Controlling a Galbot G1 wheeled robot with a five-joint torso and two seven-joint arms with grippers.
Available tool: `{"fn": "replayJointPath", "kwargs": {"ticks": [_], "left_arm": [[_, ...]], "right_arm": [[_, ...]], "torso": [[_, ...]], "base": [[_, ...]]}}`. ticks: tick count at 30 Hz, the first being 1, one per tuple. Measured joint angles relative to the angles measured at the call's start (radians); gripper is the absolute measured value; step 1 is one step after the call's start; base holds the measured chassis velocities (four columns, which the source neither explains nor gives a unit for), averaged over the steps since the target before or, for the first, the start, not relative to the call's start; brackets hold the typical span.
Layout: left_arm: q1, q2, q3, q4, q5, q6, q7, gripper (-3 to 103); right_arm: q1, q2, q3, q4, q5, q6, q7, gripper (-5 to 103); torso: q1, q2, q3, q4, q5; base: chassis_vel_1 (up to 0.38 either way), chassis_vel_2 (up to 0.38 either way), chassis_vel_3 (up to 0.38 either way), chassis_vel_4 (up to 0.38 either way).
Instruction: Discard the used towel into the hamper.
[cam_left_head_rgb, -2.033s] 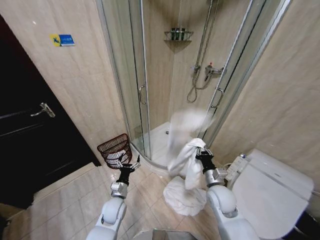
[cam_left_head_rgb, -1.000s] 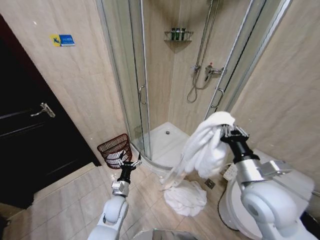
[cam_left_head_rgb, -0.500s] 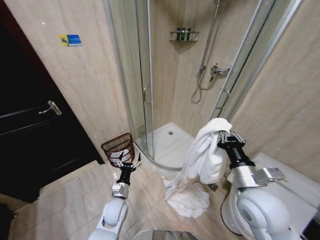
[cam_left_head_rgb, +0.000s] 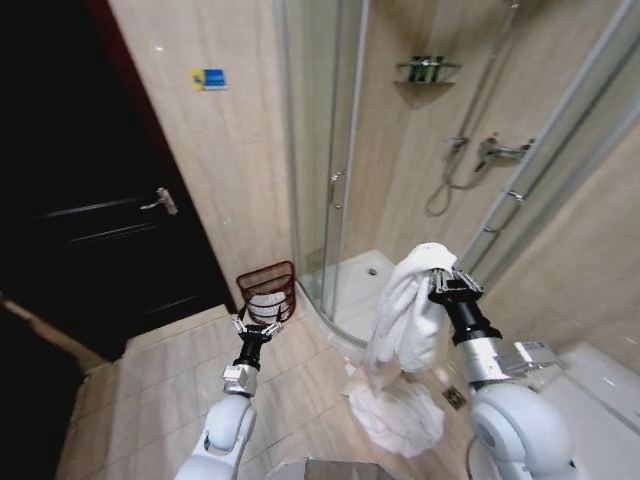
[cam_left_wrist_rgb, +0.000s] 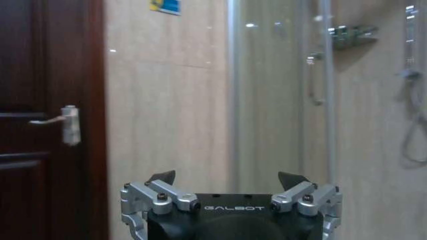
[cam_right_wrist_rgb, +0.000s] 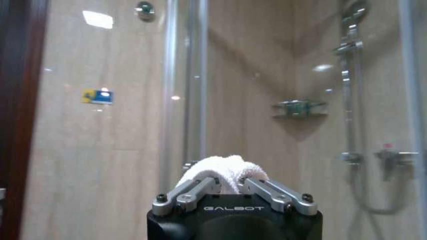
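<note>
a glass shower enclosure (cam_left_head_rgb: 340, 190) fills the corner, with a dark wooden door (cam_left_head_rgb: 90, 230) on the wall to its left. the white towel (cam_left_head_rgb: 405, 310) hangs from the raised right gripper (cam_left_head_rgb: 447, 282), whose fingers are clenched on its top fold; its lower end hangs above another white towel heaped on the tiled floor (cam_left_head_rgb: 160, 390). the woven reddish-brown hamper (cam_left_head_rgb: 266, 291) stands between door and shower, white cloth inside. the left gripper (cam_left_head_rgb: 254, 327) hovers just before it, fingers spread, grasping nothing.
</note>
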Motion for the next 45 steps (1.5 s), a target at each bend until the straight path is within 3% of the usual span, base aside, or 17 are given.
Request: {"fn": "replayJointPath", "kwargs": {"ticks": [13,19,24,45], "left_arm": [[-0.018,0.012,-0.007,0.004,0.002,0.009,0.000,100],[-0.070,0.058,-0.040,-0.019,-0.058,0.082,0.006,100],[-0.090,0.058,-0.043,-0.037,-0.072,0.131,0.000,100],[-0.057,0.012,-0.018,-0.044,-0.003,0.115,-0.052,100]], "right_arm": [[0.007,0.001,-0.005,-0.001,-0.005,0.001,-0.009,6],[0.023,0.001,0.001,-0.030,-0.004,0.005,-0.012,6],[0.037,0.012,-0.003,-0.049,-0.005,0.010,-0.016,6],[0.061,0.038,-0.019,-0.108,-0.048,0.046,-0.070,6]], "torso": [[0.000,0.000,0.000,0.0001,0.0002],[0.000,0.000,0.000,0.0002,0.0002],[0.000,0.000,0.000,0.0000,0.0002],[0.000,0.000,0.000,0.0000,0.0002]], "base": [[0.119,0.125,0.128,0.125],[0.090,0.081,0.078,0.084],[0.011,0.010,0.006,0.011],[0.000,0.000,0.000,0.000]]}}
